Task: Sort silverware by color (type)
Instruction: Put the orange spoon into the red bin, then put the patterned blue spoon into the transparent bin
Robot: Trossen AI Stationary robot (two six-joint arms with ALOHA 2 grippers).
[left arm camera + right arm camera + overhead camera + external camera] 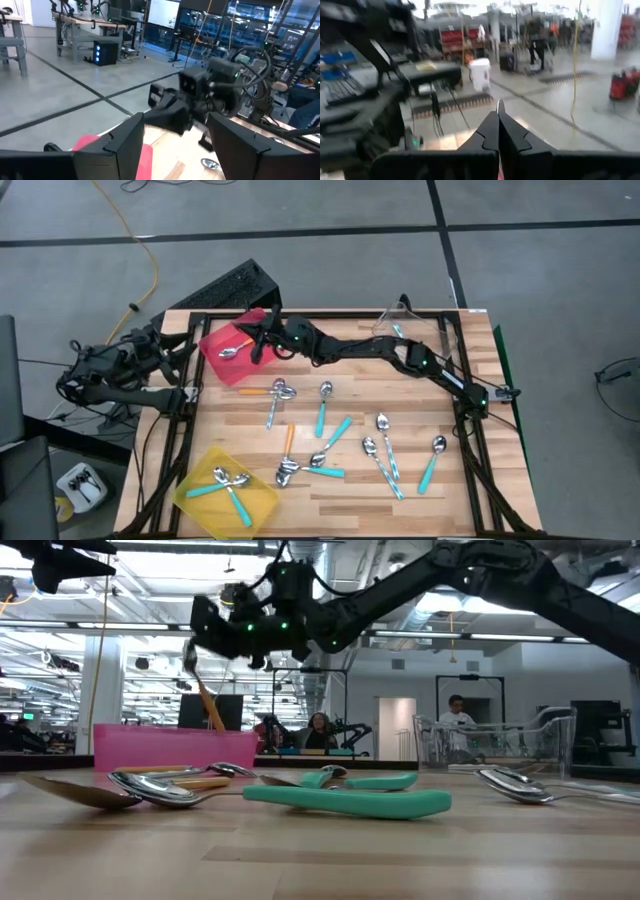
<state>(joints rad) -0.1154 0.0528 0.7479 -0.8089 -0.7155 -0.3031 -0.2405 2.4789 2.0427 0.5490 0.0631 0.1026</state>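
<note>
My right gripper [258, 342] reaches across the table and hangs over the red bin [215, 335], shut on an orange-handled spoon [205, 690]. The spoon is hidden under the gripper in the high view [235, 348]. My left gripper [178, 345] waits open and empty at the table's left edge, beside the red bin, its fingers [125, 145] apart. Several more spoons with teal [322, 412], orange [255, 390] and light blue [385, 465] handles lie flat on the wooden table. Teal spoons [225, 485] lie in the yellow bin. My right gripper holds the orange-handled spoon at its bowl end [190, 658], between the shut fingers [492, 132], coming from the side. The spoon hangs below the fingers, clear of the table. Its orange handle [212, 710] slants down behind the red bin's near wall [150, 745].
The yellow bin [195, 495] stands at the near left corner. A clear bin [430, 330] with a light blue spoon [397, 330] stands at the far right. The loose spoons fill the table's middle and near right. A keyboard [225, 290] lies beyond the left edge.
</note>
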